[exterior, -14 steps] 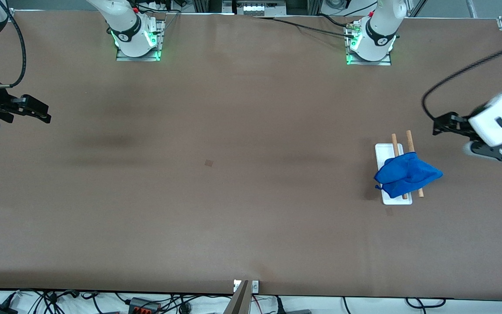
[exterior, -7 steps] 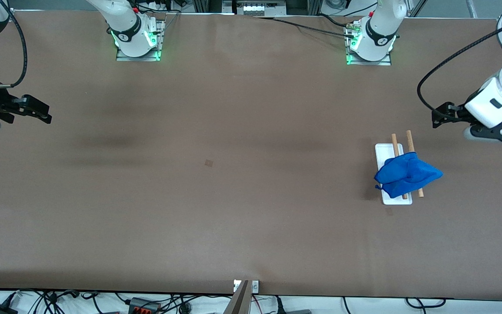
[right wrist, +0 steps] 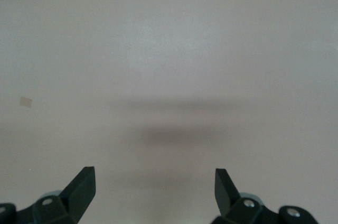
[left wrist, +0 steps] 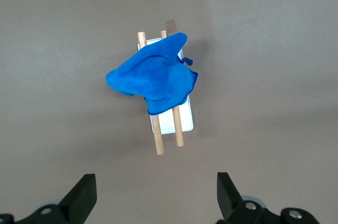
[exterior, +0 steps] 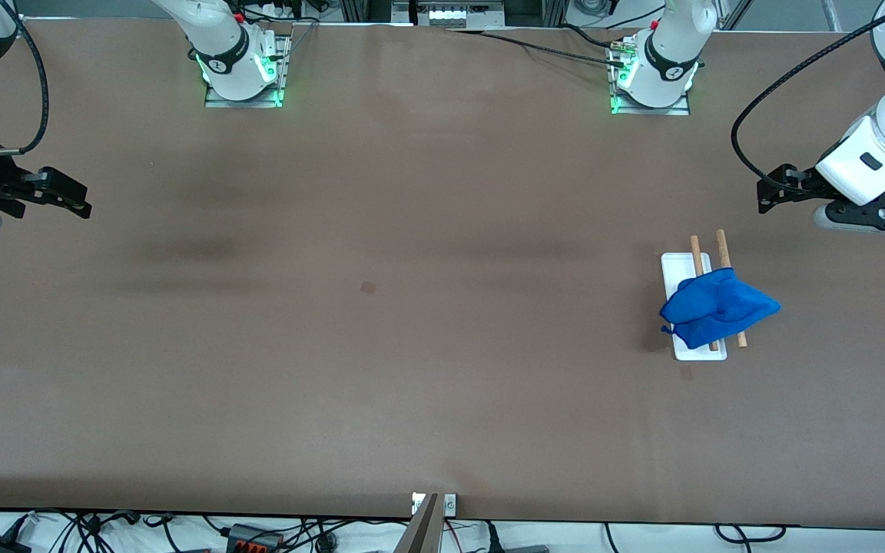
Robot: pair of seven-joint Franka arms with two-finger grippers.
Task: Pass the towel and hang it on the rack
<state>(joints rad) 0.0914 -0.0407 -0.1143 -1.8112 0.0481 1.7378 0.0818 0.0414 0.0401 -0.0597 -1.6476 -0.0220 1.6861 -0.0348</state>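
Brown desk [exterior: 412,346] fills nearly the whole front view, bare but for one cluster at its right-centre. White-based rack [exterior: 676,270] stands there, its two wooden rods [exterior: 722,246] running up and down the frame, slightly slanted, so the long axis points from the robots' bases toward the front camera. Blue towel [exterior: 716,307] is bunched over both rods on the lower half of the rack, one corner spilling toward the frame's right edge; it looks hung, if untidily.

At the right edge of the frame, above the rack, the left gripper [exterior: 774,192] hangs over bare desk with its fingers [left wrist: 84,195] spread wide and holding nothing. In the left wrist view the towel sits in the upper centre, well clear of the fingers, rods pointing toward the gap between them. At the frame's left edge the right gripper [exterior: 74,201] waits, fingers [right wrist: 83,184] likewise apart and empty, well away from the rack.

By my reading the left arm is much the nearer, should the towel need straightening.
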